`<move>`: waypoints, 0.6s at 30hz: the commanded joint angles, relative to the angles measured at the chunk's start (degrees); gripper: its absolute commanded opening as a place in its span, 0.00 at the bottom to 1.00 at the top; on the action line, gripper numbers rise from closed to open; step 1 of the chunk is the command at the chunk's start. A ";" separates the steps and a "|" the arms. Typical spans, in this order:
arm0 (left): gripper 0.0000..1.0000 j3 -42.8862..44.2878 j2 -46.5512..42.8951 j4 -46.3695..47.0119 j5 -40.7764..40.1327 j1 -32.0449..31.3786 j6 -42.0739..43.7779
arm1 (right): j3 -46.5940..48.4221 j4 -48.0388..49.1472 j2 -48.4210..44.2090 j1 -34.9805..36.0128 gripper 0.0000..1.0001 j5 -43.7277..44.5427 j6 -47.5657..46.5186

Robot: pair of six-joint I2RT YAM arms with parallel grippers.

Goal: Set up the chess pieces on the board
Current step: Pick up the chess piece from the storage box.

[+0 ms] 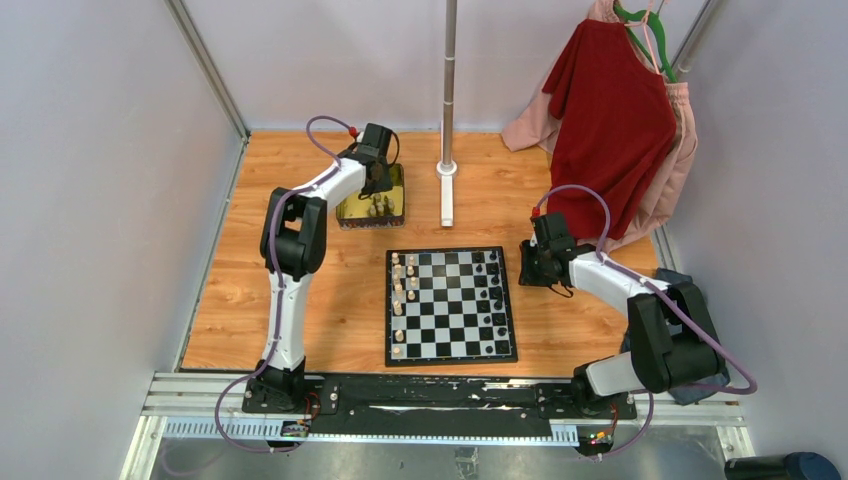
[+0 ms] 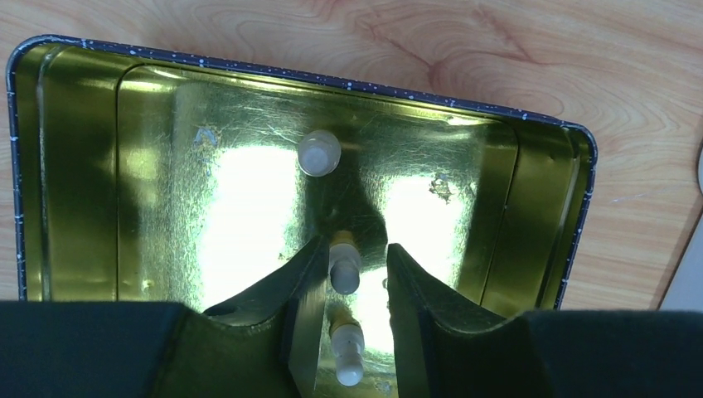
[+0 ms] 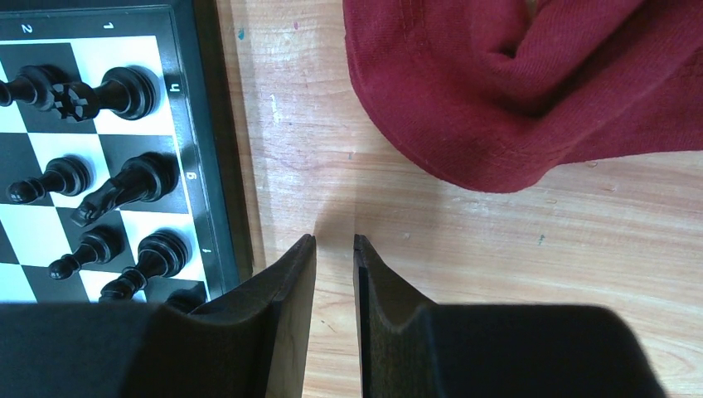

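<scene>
The board point(image 1: 450, 357) lies at the table's middle, with pale chess pieces point(image 1: 398, 300) along its left side and black ones point(image 1: 495, 290) along its right. My left gripper point(image 2: 352, 253) reaches down into the gold tin point(image 2: 75, 166), its jaws open around a pale piece point(image 2: 345, 265). That piece touches the left finger, with a gap on the right. A second pale piece point(image 2: 348, 348) lies nearer the wrist, and a third point(image 2: 319, 152) sits farther in. My right gripper point(image 3: 335, 242) hovers over bare wood beside the board's edge point(image 3: 207, 166), slightly open and holding nothing.
A red garment point(image 1: 610, 120) hangs at the back right and drapes onto the table close to the right gripper point(image 1: 530, 262). A metal pole point(image 1: 448, 100) stands behind the board. The tin point(image 1: 345, 212) sits at the back left, and grey walls close in both sides.
</scene>
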 commanded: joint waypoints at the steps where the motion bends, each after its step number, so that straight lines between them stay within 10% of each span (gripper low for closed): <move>1: 0.36 -0.14 1.34 0.55 -0.36 0.33 0.81 | -0.07 -1.79 1.59 0.34 0.28 0.87 0.10; 18: 0.00 -1.23 -2.04 1.09 -1.86 0.37 2.33 | 0.19 -2.33 1.42 0.37 0.28 1.55 -0.03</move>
